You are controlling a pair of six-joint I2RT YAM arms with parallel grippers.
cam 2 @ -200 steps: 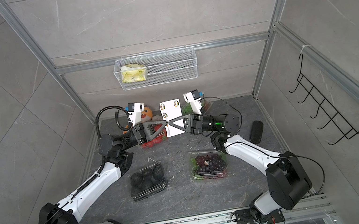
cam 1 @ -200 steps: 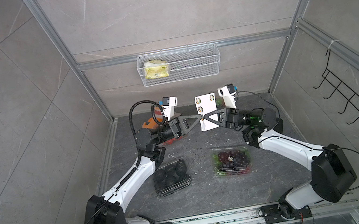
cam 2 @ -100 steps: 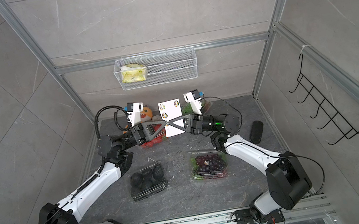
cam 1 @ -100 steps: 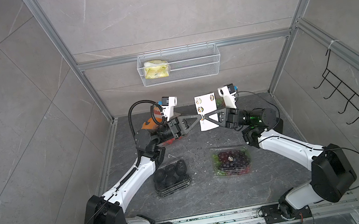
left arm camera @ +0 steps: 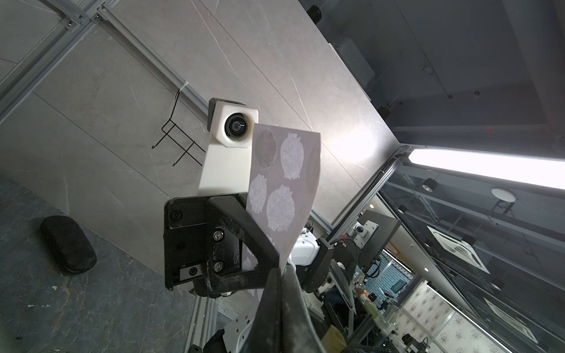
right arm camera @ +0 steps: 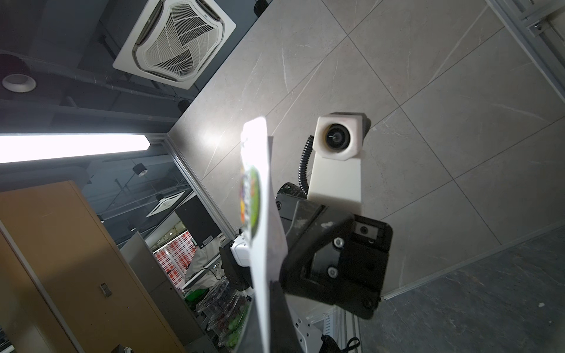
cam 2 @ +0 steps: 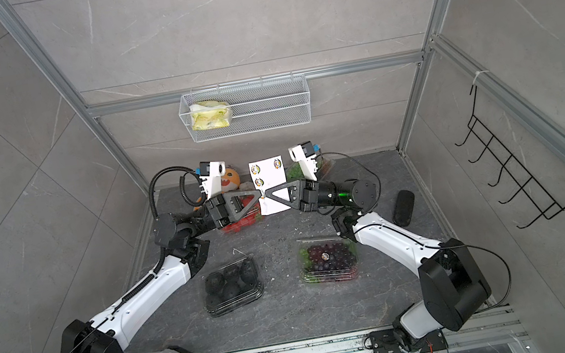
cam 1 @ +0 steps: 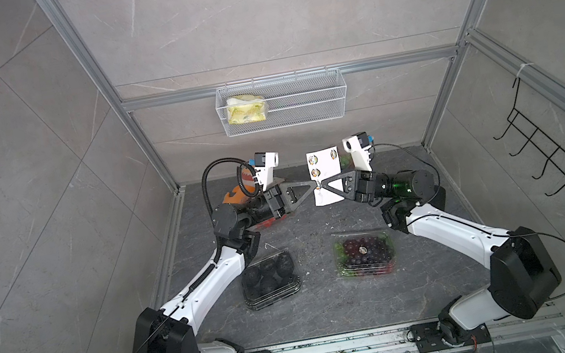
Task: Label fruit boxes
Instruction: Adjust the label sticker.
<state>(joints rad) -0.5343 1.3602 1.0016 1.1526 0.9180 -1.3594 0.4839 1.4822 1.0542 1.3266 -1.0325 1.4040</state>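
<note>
In both top views we see the sticker sheet (cam 1: 325, 164) held up above the desk (cam 1: 319, 311), between the two arms. The right jaws are closed on one edge of it. The left jaws are closed at the same spot, whether on a sticker or on the backing we cannot tell.

To peel cleanly, we judge the left should draw away slowly while the right holds firm.

The purple grape box (cam 1: 364, 254) already bears a label. The dark fruit box (cam 1: 269, 278) lies beside it, the strawberry box (cam 2: 242, 223) sits under the left arm, and the green grape box (cam 2: 295, 171) is at the back.

The desk is dark stone with crumbs. Grey tiled walls carry a wire basket (cam 1: 302, 119) and a hook rack (cam 1: 560, 154).
</note>
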